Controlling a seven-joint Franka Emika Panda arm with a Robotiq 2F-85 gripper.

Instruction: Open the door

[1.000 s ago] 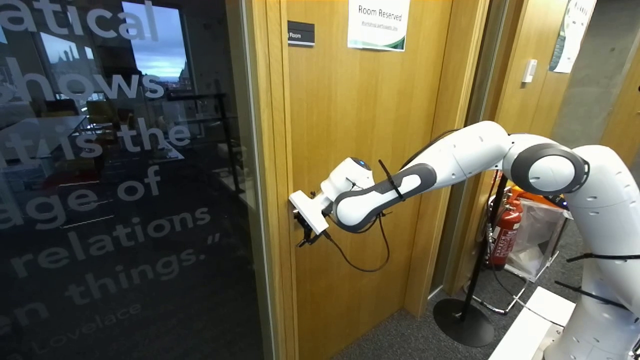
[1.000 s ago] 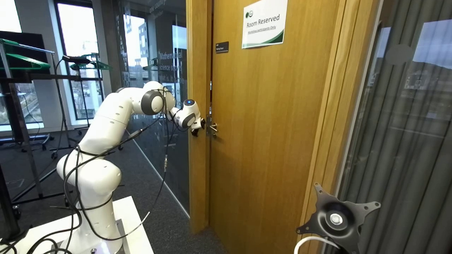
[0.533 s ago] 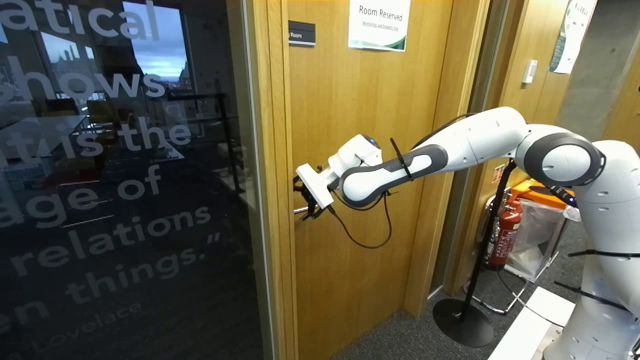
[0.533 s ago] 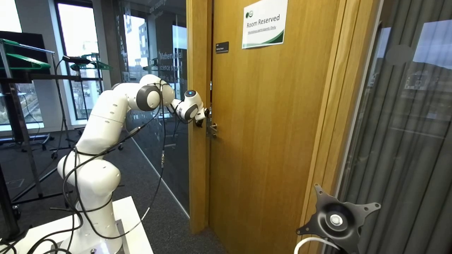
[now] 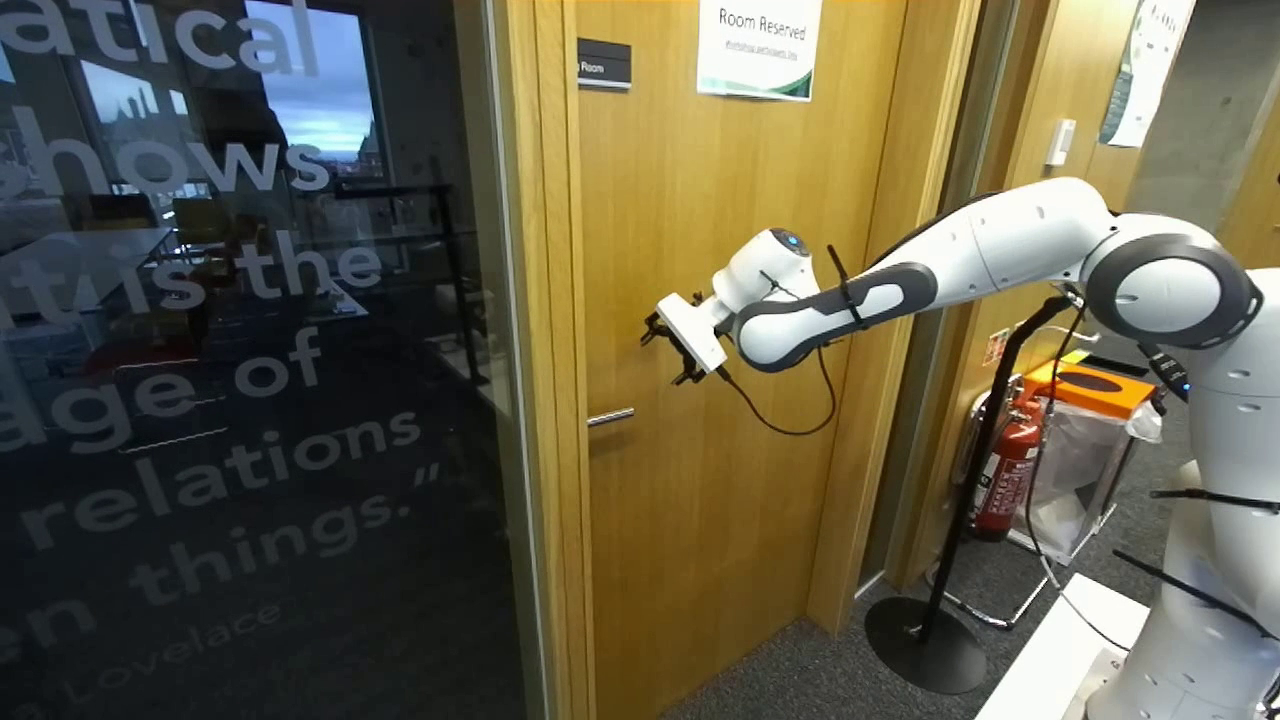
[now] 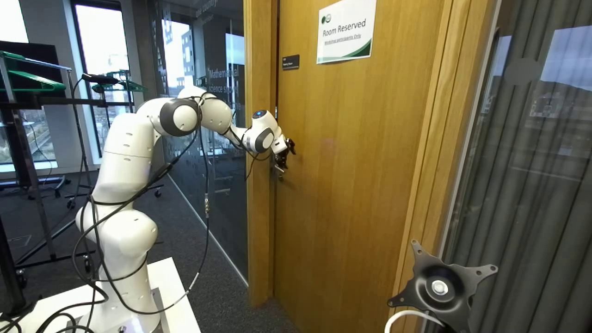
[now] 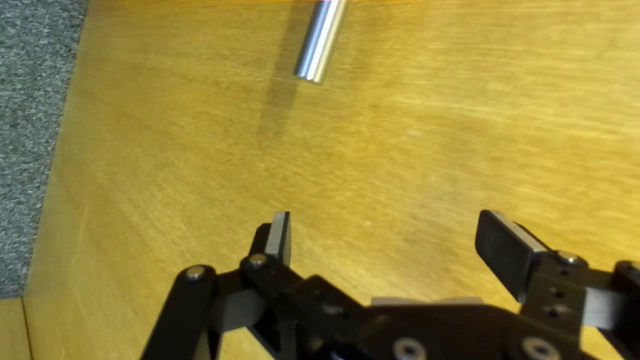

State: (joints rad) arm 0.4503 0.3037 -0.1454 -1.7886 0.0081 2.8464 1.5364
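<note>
The light-oak door [image 5: 740, 200] shows in both exterior views, with a dark plaque [image 5: 604, 65] and a white-green sign [image 5: 756, 50]. In an exterior view a thin dark gap shows between the door [image 6: 356, 185] and its frame; I cannot tell whether it is latched. The silver lever handle [image 5: 611, 416] sticks out level. My gripper [image 5: 663, 355] is above the handle and nearer the hinge side, apart from it. In the wrist view the gripper [image 7: 384, 220] is open and empty, facing the door surface, and the handle's free end [image 7: 322, 40] is at the top.
A dark glass panel [image 5: 250, 400] adjoins the door frame [image 5: 555, 350]. A black stand [image 5: 925, 645], a red fire extinguisher [image 5: 1010, 465] and an orange-lidded bin [image 5: 1090, 390] are near the arm. A black bracket [image 6: 439, 286] stands in the foreground of an exterior view.
My gripper has moved up and away from the handle, towards the hinge side. The handle, mostly hidden before, now shows in an exterior view. The door has not visibly moved.
</note>
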